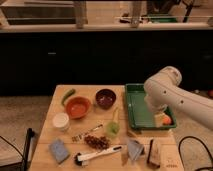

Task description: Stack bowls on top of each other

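Camera view looks down on a wooden table (52, 117) from its front. The orange bowl (78, 107) sits upright, mouth up, on the left half of the table. The maroon bowl (105, 98) also sits upright, just beside it to the right and a little farther back. The two are side by side, not stacked. Being round, neither has a long axis or points any way.

The gripper (158, 114) hangs at the end of the white arm (172, 95), over the right part of the green tray (131, 107), well apart from both bowls. Whether it is open or closed cannot be told, nor whether it touches anything. A small orange thing (168, 120) lies in the tray's near right corner, just beside the gripper.

A white tub (61, 121) stands in front of the orange bowl, to its left. A green vegetable (68, 96) lies behind that bowl, its long axis slanting toward the back right. Nearer the front edge are a blue sponge (59, 150), a dark cluster (97, 141) and a brush (97, 154) with a white handle lying roughly left to right.
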You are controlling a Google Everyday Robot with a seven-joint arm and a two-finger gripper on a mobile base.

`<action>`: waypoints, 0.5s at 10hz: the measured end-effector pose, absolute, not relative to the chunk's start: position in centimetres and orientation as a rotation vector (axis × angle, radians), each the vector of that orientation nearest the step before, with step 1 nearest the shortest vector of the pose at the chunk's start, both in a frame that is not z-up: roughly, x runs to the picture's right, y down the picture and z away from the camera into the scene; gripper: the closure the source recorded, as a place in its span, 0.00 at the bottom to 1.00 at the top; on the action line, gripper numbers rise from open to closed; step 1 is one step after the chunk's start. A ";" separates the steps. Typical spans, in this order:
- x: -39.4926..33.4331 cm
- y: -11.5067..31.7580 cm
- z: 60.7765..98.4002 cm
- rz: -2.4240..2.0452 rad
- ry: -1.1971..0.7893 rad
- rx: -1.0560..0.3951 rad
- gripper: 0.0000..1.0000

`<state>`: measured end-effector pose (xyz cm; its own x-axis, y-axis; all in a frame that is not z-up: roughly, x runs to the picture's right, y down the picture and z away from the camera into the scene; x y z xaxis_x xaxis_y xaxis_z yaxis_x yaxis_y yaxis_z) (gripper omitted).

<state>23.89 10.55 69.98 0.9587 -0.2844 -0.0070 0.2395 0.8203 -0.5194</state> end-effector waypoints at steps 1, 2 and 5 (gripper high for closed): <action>23.5 10.3 70.2 -0.301 0.086 -0.535 0.20; 23.4 10.2 70.3 -0.322 0.089 -0.529 0.20; 23.2 9.7 70.5 -0.368 0.094 -0.510 0.20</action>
